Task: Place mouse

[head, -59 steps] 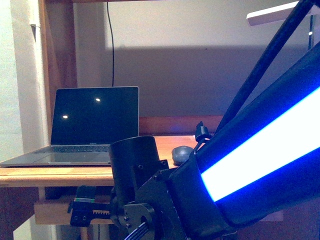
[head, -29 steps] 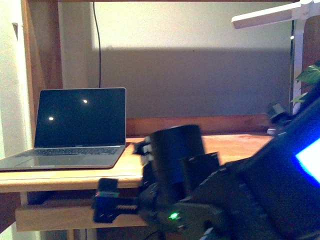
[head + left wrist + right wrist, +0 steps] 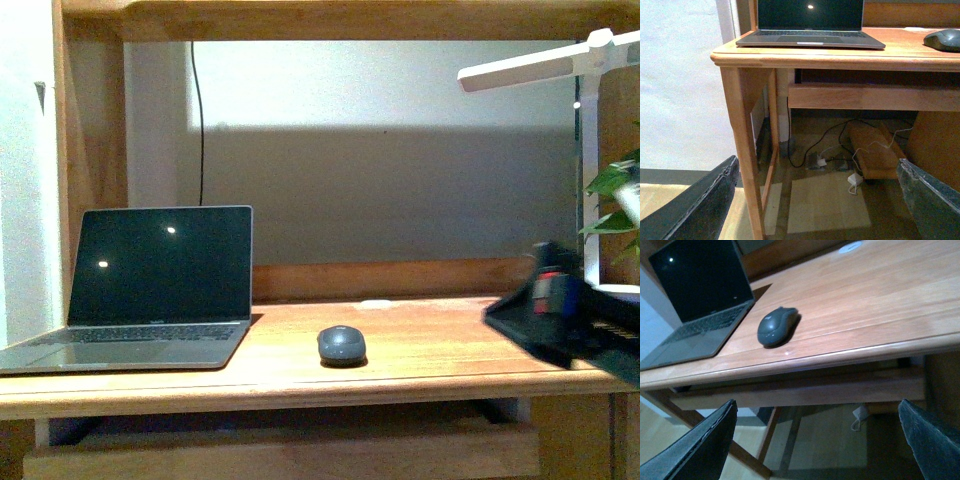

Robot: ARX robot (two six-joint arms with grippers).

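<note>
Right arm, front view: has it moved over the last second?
Yes. The right arm blocked the desk front beside the laptop; now it sits at the desk's right end, right of the mouse.

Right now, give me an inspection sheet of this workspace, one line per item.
Surface: wooden desk, top level, with a shelf board above.
Job's things: small dark grey oval mouse resting on the desk to the right of the laptop, apart from it, nothing gripping it.
Clutter: open grey laptop with dark screen; small flat white disc near the back rail.
Grippers: left gripper open, empty, low in front of the desk leg; right gripper open, empty, below the desk edge.
Cables: black cable down the back wall; white and black cables on the floor under the desk.
Surroundings: white desk lamp and green plant leaves at right.
</note>
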